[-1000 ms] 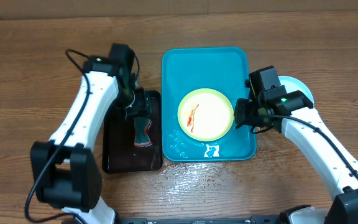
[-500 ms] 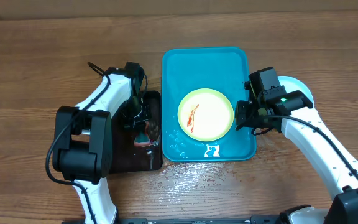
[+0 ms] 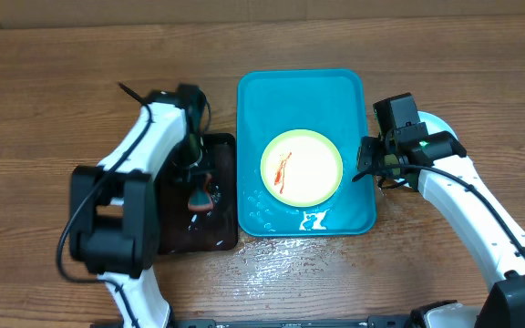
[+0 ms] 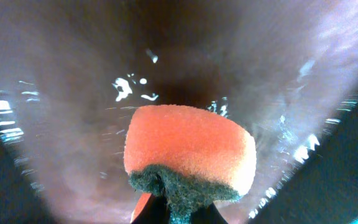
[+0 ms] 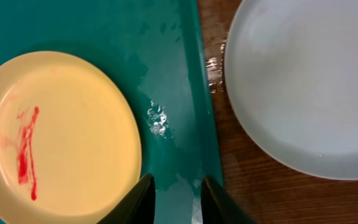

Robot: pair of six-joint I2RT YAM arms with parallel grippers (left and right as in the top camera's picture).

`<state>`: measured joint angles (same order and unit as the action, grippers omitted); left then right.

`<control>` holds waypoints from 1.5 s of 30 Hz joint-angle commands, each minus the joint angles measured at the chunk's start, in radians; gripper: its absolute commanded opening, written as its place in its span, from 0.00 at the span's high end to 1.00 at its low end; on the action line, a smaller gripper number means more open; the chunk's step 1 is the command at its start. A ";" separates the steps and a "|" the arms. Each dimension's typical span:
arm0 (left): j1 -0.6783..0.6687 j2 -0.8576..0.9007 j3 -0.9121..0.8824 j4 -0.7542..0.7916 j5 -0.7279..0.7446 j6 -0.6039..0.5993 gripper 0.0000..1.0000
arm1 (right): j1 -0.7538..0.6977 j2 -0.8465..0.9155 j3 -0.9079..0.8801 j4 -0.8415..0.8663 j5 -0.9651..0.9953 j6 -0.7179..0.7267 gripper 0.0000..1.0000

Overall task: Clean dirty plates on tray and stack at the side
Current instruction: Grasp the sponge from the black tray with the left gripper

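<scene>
While the left gripper (image 4: 173, 213) clenches the orange sponge (image 4: 188, 149) over the wet black tray (image 3: 173, 235), fingertips mostly hidden, the right gripper (image 5: 174, 200) hangs parted and empty over the turquoise tray (image 5: 166, 68), the smeared yellow-green plate (image 5: 67, 137) just left of its fingers; a pale plate (image 5: 303, 81) right of the tray is cut off

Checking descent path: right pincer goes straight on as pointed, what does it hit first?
Probably the wet floor of the tray, between the smeared yellow plate and the right rim. One finger of the right pincer may catch that rim; depth unclear.
</scene>
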<state>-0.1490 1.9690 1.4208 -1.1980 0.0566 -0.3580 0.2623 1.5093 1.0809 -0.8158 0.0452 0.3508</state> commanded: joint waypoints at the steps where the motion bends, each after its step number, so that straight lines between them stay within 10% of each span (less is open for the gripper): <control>1: 0.011 -0.131 0.066 -0.006 -0.044 0.023 0.96 | 0.008 0.004 0.018 0.015 -0.056 -0.089 0.71; 15: 0.012 -0.197 0.074 -0.013 -0.077 0.034 0.96 | 0.020 0.212 0.018 0.064 -0.040 -0.113 0.68; 25: 0.003 -0.196 0.073 0.036 -0.057 0.033 0.96 | 0.020 0.296 0.018 0.109 -0.220 -0.113 0.86; 45: 0.000 -0.097 -0.213 0.288 -0.056 0.010 0.96 | 0.013 0.194 0.083 0.016 -0.141 -0.120 0.66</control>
<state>-0.1444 1.8103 1.2461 -0.9413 -0.0162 -0.3405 0.2749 1.6943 1.1622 -0.8017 -0.0715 0.2321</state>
